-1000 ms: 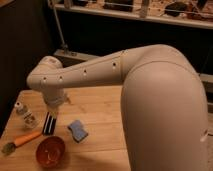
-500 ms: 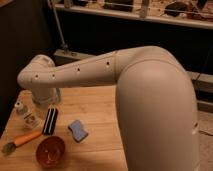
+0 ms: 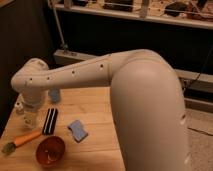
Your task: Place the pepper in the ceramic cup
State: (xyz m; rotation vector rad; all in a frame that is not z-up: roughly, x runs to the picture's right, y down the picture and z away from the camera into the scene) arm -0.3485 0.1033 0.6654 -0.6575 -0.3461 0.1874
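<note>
Camera view: white arm (image 3: 100,70) reaches in from the right over the wooden counter (image 3: 105,112). Gripper (image 3: 31,117) hangs at the counter's left side, pointing down, fingers wide, nothing between them. Pepper (image 3: 25,139) lies flat on the counter just in front of the gripper, green stem end toward the left edge. Ceramic cup (image 3: 54,95) stands upright farther back, near the wrist. Black bar (image 3: 50,121) lies just right of the gripper. Blue block (image 3: 77,130) and orange bowl (image 3: 50,150) sit nearby.
</note>
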